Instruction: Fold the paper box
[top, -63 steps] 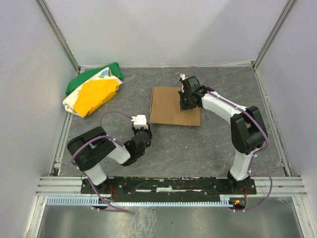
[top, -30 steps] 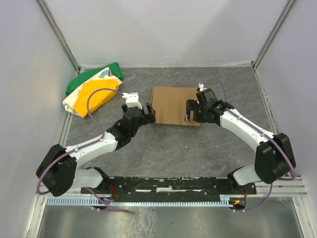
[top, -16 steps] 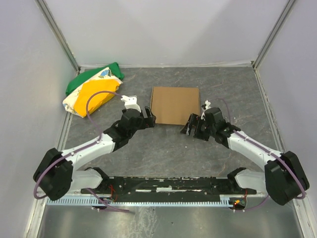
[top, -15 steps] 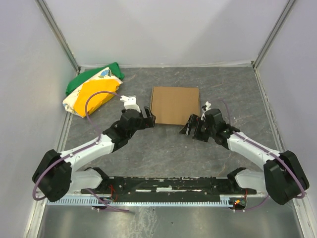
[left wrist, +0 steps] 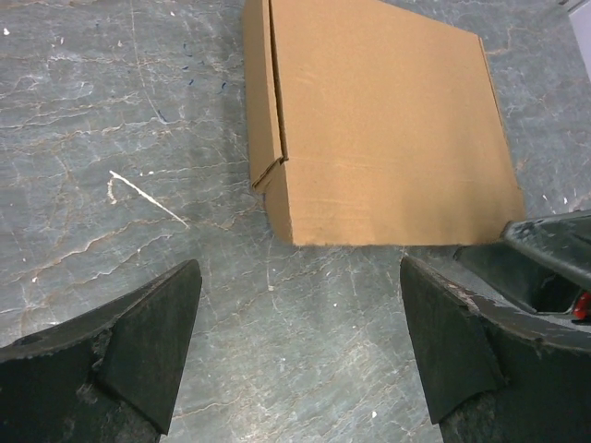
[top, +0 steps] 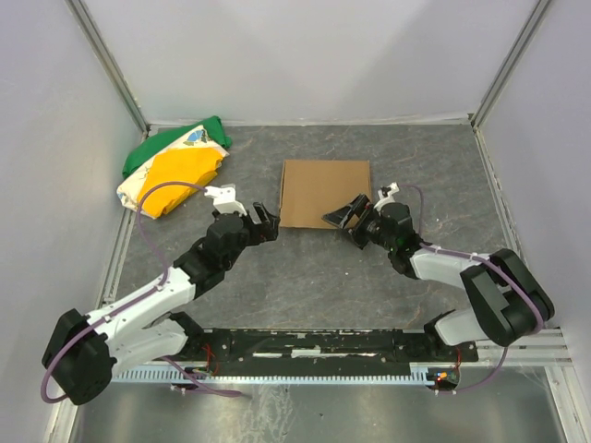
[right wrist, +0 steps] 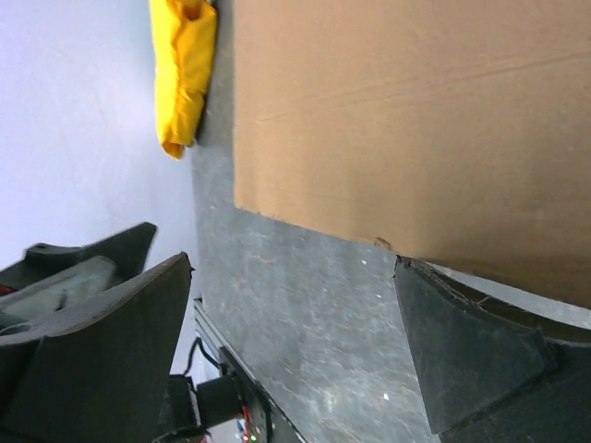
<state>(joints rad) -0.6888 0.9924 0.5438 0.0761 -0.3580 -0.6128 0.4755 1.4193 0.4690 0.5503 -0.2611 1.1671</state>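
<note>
Top view: the right gripper (top: 343,215) has come off the top of the box (top: 325,189) and now sits rolled sideways at its near right corner, jaws wide, holding nothing. The left gripper (top: 262,221) has swung up beside the near left corner, also wide and empty. The box lies flat and shut, mid-table (top: 314,277) toward the back edge, so I'd guess folding's basically done.

Left wrist view: shows the tucked side flap (left wrist: 261,92), which the overhead view hides.

Right wrist view: the box's near edge looks flush, with the cloth bundle (right wrist: 185,74) beyond it.
</note>
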